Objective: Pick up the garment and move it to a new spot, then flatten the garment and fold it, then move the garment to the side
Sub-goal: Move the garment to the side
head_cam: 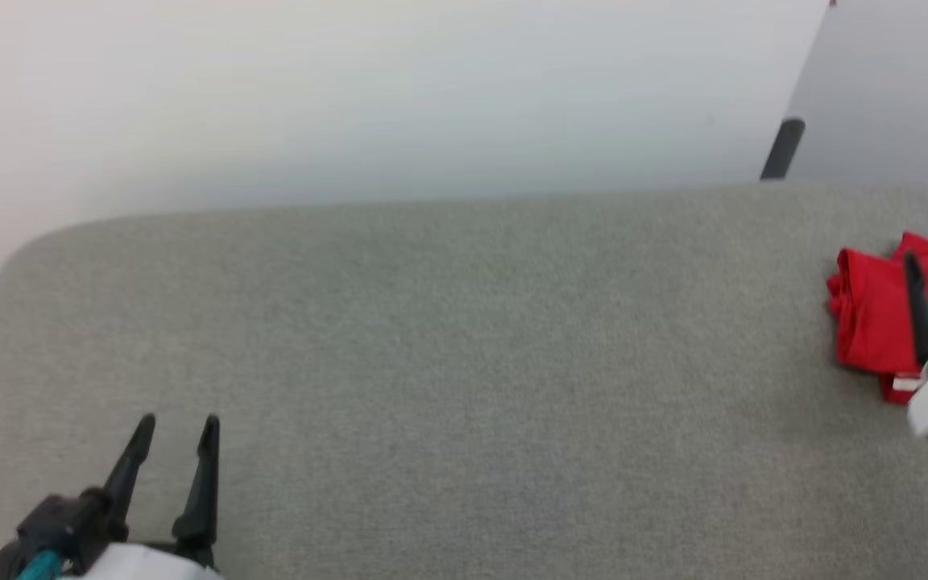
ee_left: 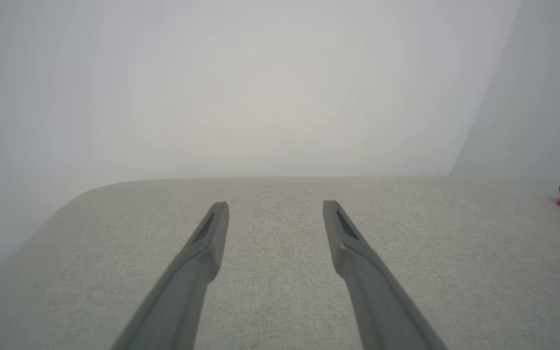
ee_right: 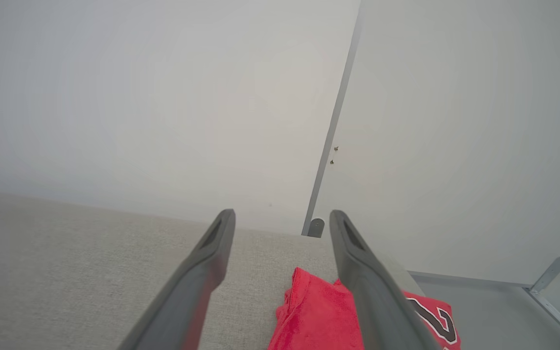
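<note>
1. Right gripper (ee_right: 281,216): the jaws are spread wide and nothing is held. It is poised over the garment, with one finger seen across the red cloth; the cloth is not touched.
2. Left gripper (head_cam: 180,420): likewise spread and empty, held low at the near left, well apart from the garment.
3. Garment (head_cam: 871,310): laid as a compact folded bundle at the right edge of the table (head_cam: 464,362); part of a black numeral is shown in the right wrist view.
4. Step in hand: folding is judged done and the garment set aside, so the last step is taken as near its end.
5. Next move: if so, only a clean withdrawal of the right gripper is called for, with no cloth snagged.
</note>
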You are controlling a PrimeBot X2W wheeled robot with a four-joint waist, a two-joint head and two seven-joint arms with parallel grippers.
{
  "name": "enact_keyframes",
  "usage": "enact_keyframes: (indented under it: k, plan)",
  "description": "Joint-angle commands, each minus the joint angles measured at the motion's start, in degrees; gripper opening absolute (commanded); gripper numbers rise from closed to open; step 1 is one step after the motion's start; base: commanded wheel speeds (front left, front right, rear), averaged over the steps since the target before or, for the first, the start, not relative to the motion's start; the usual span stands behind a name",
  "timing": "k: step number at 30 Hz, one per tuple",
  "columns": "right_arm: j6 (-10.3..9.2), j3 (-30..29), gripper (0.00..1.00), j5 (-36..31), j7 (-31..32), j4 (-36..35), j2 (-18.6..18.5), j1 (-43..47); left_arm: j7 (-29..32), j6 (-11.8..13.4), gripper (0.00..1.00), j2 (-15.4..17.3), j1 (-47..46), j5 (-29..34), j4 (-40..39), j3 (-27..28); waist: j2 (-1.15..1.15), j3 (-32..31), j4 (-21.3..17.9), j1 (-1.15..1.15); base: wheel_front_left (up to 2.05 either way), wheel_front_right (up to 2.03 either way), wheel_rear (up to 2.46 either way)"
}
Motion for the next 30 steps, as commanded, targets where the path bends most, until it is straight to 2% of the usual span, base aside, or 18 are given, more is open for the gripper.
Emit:
enact_keyframes:
  k: [1,10,19,30]
  plan:
    - [-0.07,-0.51,1.00,-0.19,-0.20,-0.43,0.39,1.16,0.09,0.22,1.00,-0.06,0.87,0.30,0.18,0.19,0.00,-3.07,1.85,0.00,0.00,0.00,0.00]
    - [-0.07,-6.76,1.00,-5.19,-0.21,-12.35,8.47,13.84,0.09,-0.17,1.00,-0.65,5.22,0.89,-0.29,4.08,0.00,-5.28,2.73,0.00,0.00,0.00,0.00]
    - [-0.07,-8.61,1.00,-7.40,-0.22,-18.75,15.20,23.12,0.09,-0.39,1.00,-0.99,7.33,1.85,-0.47,5.86,0.00,-6.37,3.54,0.00,0.00,0.00,0.00]
    - [-0.07,-7.71,1.00,-9.17,-0.22,-22.25,18.49,29.86,0.09,-0.46,1.00,-0.55,9.50,1.20,-1.73,6.28,0.00,-6.55,4.17,0.00,0.00,0.00,0.00]
